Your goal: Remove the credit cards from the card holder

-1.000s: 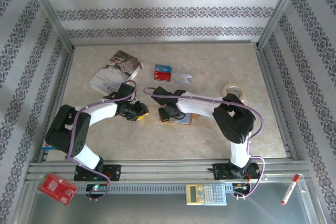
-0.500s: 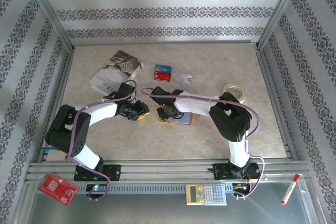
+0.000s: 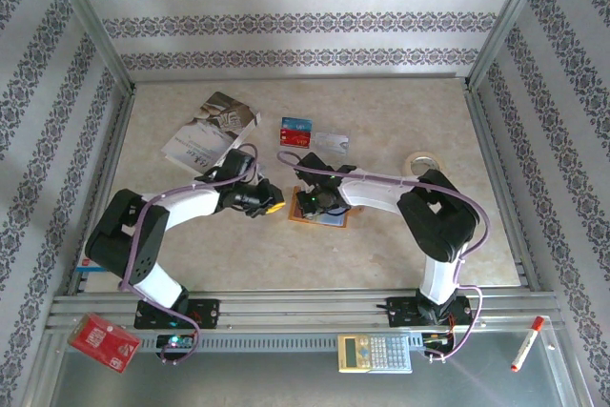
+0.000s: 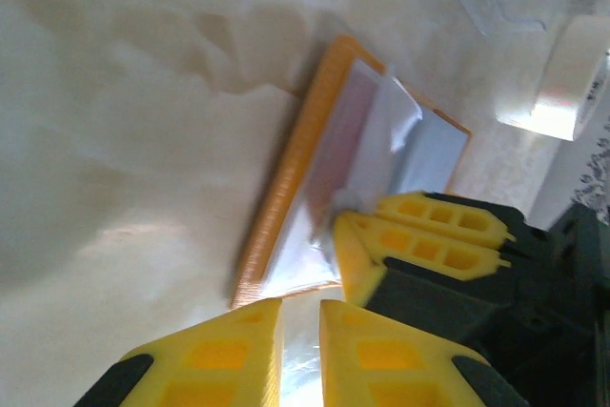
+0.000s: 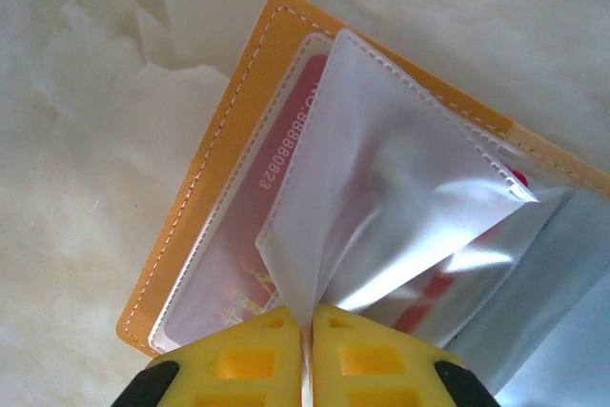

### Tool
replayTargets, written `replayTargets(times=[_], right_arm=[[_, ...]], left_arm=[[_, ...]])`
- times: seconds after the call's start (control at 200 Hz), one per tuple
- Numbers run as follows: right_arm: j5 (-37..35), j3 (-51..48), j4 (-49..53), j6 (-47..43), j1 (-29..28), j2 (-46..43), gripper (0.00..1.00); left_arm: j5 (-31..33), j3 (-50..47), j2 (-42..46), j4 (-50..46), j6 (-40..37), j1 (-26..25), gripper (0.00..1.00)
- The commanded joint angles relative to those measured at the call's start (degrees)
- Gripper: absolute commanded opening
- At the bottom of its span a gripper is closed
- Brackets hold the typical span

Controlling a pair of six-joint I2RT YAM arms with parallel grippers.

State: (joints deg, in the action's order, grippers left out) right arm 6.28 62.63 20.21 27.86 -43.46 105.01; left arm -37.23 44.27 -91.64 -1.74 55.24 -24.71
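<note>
The orange card holder (image 3: 330,220) lies open on the table between both arms. My right gripper (image 5: 307,329) is shut on the edge of one clear plastic pocket sleeve (image 5: 381,188) and holds it up off the card holder (image 5: 227,111). A red credit card (image 5: 243,235) sits in the pocket beneath, and a red-marked card (image 5: 434,291) shows under the sleeves to the right. My left gripper (image 4: 301,350) hovers just off the card holder's (image 4: 286,188) near edge, jaws a narrow gap apart with nothing between them. A red-and-blue card (image 3: 296,131) and a pale grey card (image 3: 331,143) lie loose farther back.
A white booklet (image 3: 210,131) lies at the back left and a tape roll (image 3: 426,164) at the right. On the front rail sit a red packet (image 3: 103,342), a calculator (image 3: 375,353) and a marker (image 3: 526,343). Metal frame posts border the table.
My right gripper has closed onto the plastic sleeve. My left gripper has moved right toward the card holder and its jaws have narrowed.
</note>
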Motion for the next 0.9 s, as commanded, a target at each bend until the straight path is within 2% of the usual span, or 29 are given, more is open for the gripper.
replayTargets(times=[0.0,0.505,0.694,0.894], right_arm=[[3.95,-2.11,-4.09,0.05,0.82,-1.89,0.10],[9.33,-10.81,-14.48,2.96,4.59,-10.33,0.14],[10.20,-12.54,-15.79,5.02,5.47,-11.24,0.24],[8.49,-17.67,-20.67,9.55,8.12,-17.99,0.31]], left_arm=[[-1.97,1.15,-2.06,5.55,4.00,-1.95,0.18],[-1.13,3.90,-10.95,9.89,7.69,-5.31,0.18],[-0.62,5.97,-12.38,7.57,5.95,-6.22,0.18],[0.11,8.90,-13.28,4.31,3.50,-6.67,0.24]])
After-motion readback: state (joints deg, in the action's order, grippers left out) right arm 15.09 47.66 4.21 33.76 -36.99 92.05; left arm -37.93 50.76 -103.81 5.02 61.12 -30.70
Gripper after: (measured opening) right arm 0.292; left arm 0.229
